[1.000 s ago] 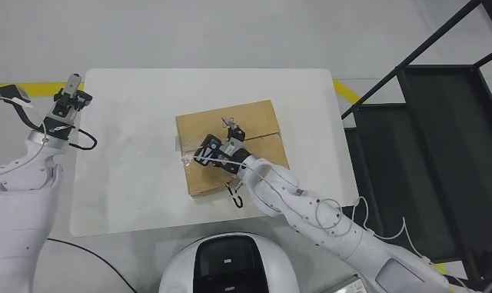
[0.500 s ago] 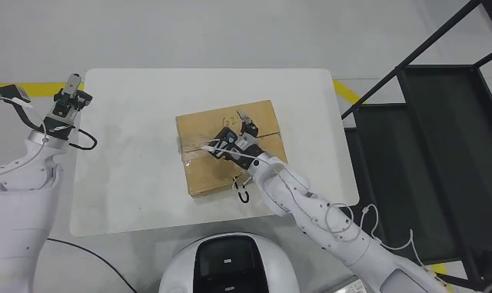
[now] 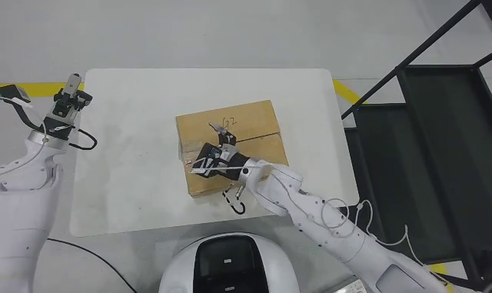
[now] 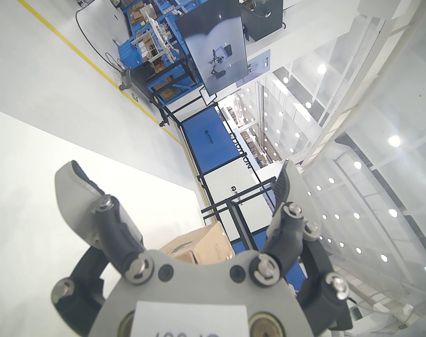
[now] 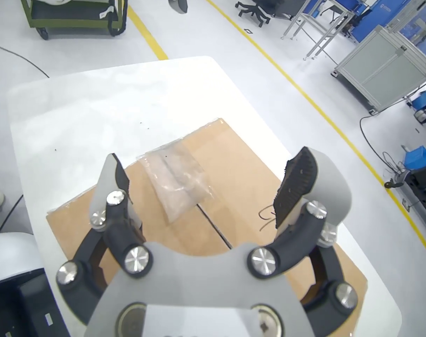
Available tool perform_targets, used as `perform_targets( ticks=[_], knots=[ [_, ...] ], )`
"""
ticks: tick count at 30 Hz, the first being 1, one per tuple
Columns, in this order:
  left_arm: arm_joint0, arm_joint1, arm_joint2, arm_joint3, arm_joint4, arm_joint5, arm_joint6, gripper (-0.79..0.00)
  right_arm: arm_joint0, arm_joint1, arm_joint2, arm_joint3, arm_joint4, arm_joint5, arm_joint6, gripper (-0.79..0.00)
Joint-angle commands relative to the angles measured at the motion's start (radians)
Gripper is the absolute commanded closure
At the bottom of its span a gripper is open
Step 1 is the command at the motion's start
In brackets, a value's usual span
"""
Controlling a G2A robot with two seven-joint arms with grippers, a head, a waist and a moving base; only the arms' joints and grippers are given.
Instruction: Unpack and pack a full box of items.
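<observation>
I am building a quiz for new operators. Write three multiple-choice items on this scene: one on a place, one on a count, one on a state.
1. Where does the cardboard box stand?
A. near the middle of the white table
B. on the floor
C. on a chair

2. How many cardboard boxes are on the table?
A. three
B. one
C. two

3. What state is the right end effector in?
A. shut on a flap
B. shut on a bag
C. open, holding nothing

Answers:
1 A, the top view shows the box with bare tabletop on every side.
2 B, a single box lies there.
3 C, its wrist view shows it spread wide above the box, gripping nothing.
</observation>
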Motion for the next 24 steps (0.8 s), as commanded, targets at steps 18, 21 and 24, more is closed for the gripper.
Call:
perform_targets(
  ticks=[18,21,24],
  knots=[
    [0.0,0.0,0.0,0.0,0.0,0.0,0.0,-0.785,0.034,-0.05,-0.042,0.061,-0.106,0.108,0.132,-0.65],
    [0.0,0.0,0.0,0.0,0.0,0.0,0.0,-0.785,0.021,-0.049,-0.023,0.052,-0.114,0.106,0.136,0.0],
    [0.0,0.0,0.0,0.0,0.0,0.0,0.0,-0.785,0.008,-0.047,-0.005,0.042,-0.125,0.107,0.138,0.0]
  ],
)
